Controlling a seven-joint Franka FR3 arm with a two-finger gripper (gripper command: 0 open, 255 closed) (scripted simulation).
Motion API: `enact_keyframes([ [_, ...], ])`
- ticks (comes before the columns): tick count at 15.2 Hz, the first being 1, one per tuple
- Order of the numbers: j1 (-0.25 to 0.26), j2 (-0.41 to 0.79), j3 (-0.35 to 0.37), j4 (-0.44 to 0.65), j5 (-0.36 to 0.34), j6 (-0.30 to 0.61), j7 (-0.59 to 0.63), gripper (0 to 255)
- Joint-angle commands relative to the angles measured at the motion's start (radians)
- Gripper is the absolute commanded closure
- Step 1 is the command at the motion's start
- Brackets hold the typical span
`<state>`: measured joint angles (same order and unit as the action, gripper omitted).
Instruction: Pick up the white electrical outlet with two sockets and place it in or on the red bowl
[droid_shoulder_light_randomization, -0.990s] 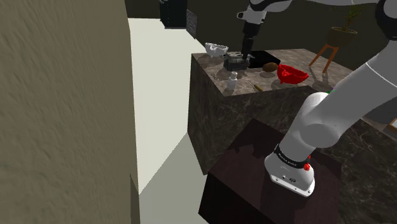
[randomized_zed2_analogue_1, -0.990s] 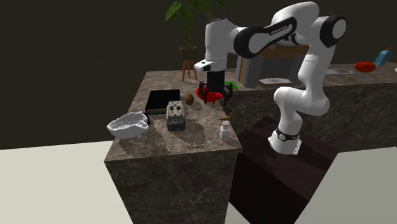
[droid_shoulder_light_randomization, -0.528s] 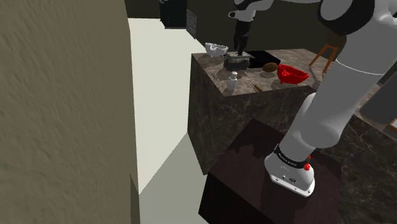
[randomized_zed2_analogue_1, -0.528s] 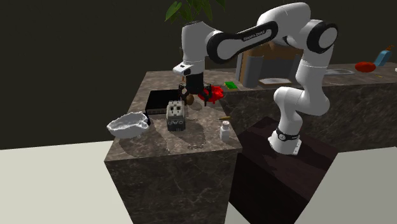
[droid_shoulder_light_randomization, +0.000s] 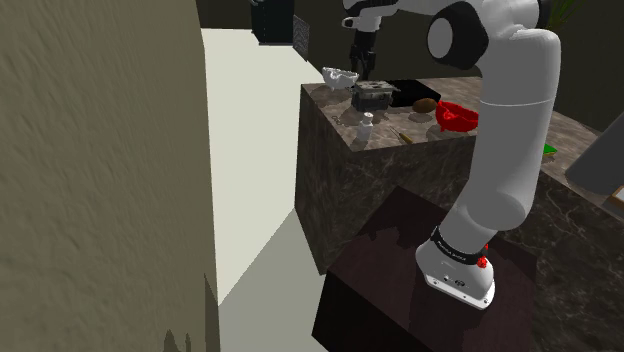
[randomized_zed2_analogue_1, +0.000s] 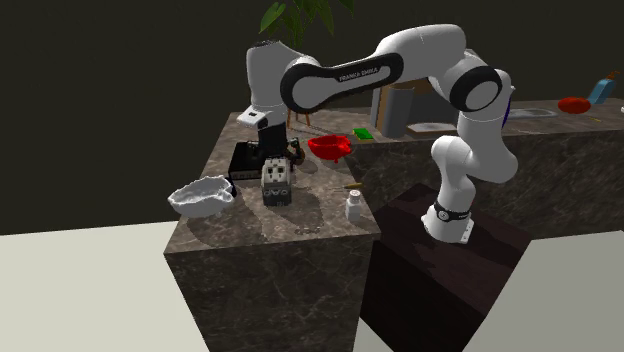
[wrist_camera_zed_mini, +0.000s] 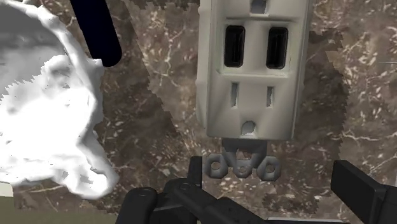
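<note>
Just beyond the wide-apart pincer (wrist_camera_zed_mini: 277, 184), the white two-socket outlet (wrist_camera_zed_mini: 254, 70).

- A white crinkled dish (wrist_camera_zed_mini: 44, 102) lies on the marble counter (wrist_camera_zed_mini: 159, 127), just beside the gripper (wrist_camera_zed_mini: 254, 194).
- A black flat box (randomized_zed2_analogue_1: 246, 158) sits near the gripper.
- A small white bottle (randomized_zed2_analogue_1: 353, 207) stands well apart from it.

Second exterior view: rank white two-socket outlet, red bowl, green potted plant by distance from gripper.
1. White two-socket outlet, just below the black gripper.
2. Red bowl, near the view's middle.
3. Green potted plant, behind the counter.
</note>
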<state>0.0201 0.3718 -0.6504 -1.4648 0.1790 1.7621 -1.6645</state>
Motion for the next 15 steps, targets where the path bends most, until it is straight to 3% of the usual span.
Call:
enact_keyframes([
  [1, -0.006, 0.016, 0.005, -0.006, 0.007, 0.022, -0.019, 0],
  [7, -0.002, 0.023, 0.009, -0.073, 0.013, 0.093, -0.025, 0],
  [14, -0.002, 0.023, 0.009, -0.073, 0.013, 0.093, -0.025, 0],
  [15, -0.002, 0.023, 0.009, -0.073, 0.013, 0.093, -0.025, 255],
])
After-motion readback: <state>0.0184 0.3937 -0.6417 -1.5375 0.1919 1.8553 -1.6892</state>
